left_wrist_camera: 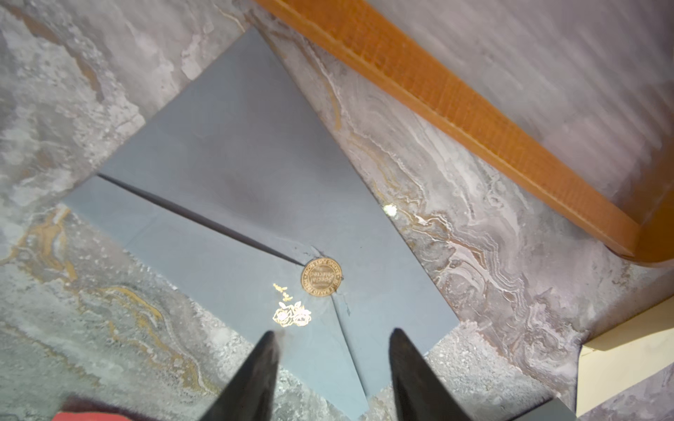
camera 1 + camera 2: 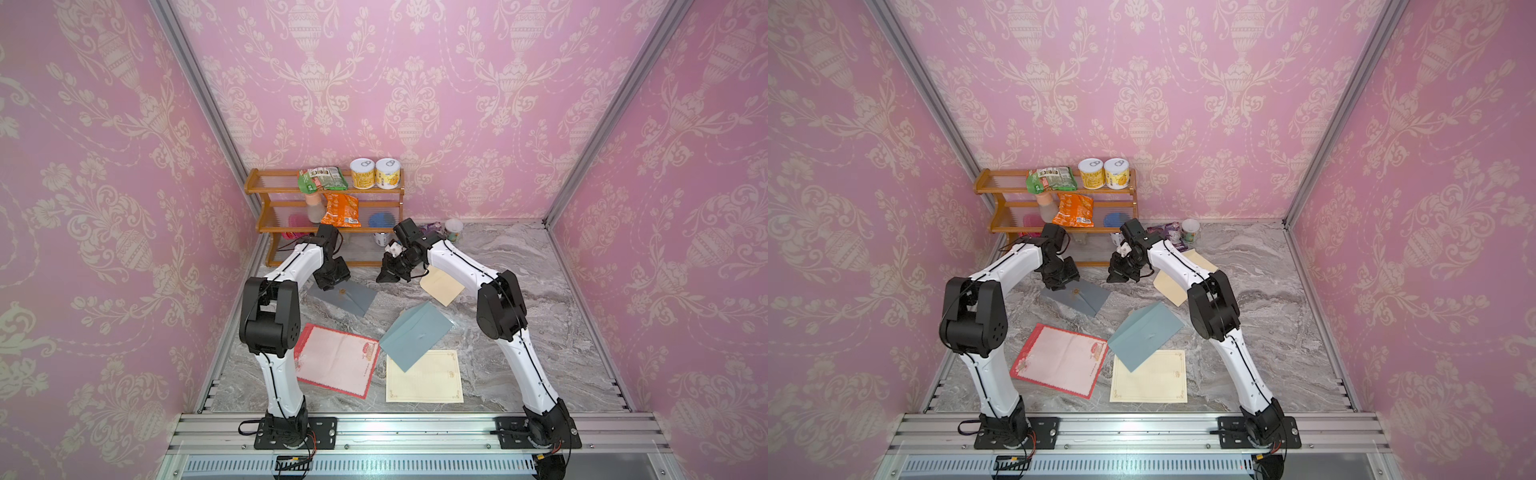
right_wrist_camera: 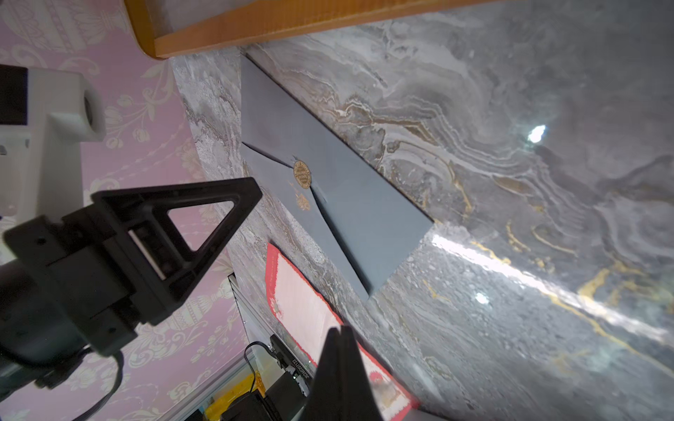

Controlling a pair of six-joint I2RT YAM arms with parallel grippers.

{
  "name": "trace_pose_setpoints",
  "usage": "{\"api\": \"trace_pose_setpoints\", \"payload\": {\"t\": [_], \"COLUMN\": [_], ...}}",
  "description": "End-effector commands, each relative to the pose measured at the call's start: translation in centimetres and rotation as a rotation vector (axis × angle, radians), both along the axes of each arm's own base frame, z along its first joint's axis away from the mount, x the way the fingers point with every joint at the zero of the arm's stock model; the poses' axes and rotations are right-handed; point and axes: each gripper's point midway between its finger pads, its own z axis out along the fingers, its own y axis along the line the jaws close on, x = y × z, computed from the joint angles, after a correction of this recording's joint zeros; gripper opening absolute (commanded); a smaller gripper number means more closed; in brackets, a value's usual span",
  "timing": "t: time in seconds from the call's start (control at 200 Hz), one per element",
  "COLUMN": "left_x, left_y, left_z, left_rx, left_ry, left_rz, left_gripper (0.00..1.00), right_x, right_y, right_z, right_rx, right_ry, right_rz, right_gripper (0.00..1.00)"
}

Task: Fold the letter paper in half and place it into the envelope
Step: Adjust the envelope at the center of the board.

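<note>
Grey-blue paper envelope [image 1: 255,182], round gold sticker [image 1: 320,277] on its flap tip, lay flat under the parted left claw [image 1: 332,331]; right claw [image 3: 341,328] was closed.

Wooden shelf [image 2: 274,190] just behind grey envelope [image 2: 349,297], bare marble tabletop [image 2: 519,266] beside it

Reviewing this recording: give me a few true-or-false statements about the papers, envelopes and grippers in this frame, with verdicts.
1. The far envelope by the left gripper bears a round gold sticker. True.
2. The right gripper is wide open. False: its fingers are pressed together, with nothing visible between them.
3. The central envelope overlaps a corner of the cream letter paper. True.
4. The red-bordered letter paper is folded in half. False: it lies flat and unfolded.
5. Two cans stand on the top tier of the shelf. True.
</note>
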Motion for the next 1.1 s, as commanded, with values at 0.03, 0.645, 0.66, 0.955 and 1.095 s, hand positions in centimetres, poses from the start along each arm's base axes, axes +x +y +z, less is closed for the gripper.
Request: {"api": "trace_pose_setpoints", "payload": {"t": [0.03, 0.645, 0.66, 0.955, 1.095], "left_x": [-0.6, -0.9, -0.9, -0.7, -0.1], "left_y": [-0.5, -1.5, -1.5, -0.6, 0.0], "left_z": [-0.8, -6.2, -6.3, -7.5, -7.5], "left_rx": [-0.003, -0.049, -0.048, -0.055, -0.077], "left_ry": [0.032, 0.131, 0.133, 0.144, 0.127], "left_rz": [-0.103, -0.155, -0.155, -0.103, -0.068], "left_gripper": [0.0, 0.0, 0.0, 0.0, 0.0], "right_x": [0.1, -1.0, -1.1, -2.4, -2.9], "right_y": [2.2, 4.1, 4.0, 1.7, 0.3], "right_z": [-0.4, -6.4, -6.5, -10.0, -10.9], "right_rx": [0.043, 0.004, -0.001, -0.156, -0.247], "right_ry": [0.037, 0.132, 0.135, 0.202, 0.209], "right_rz": [0.002, -0.007, -0.007, -0.015, -0.007], "right_gripper": [0.0, 0.0, 0.0, 0.0, 0.0]}}
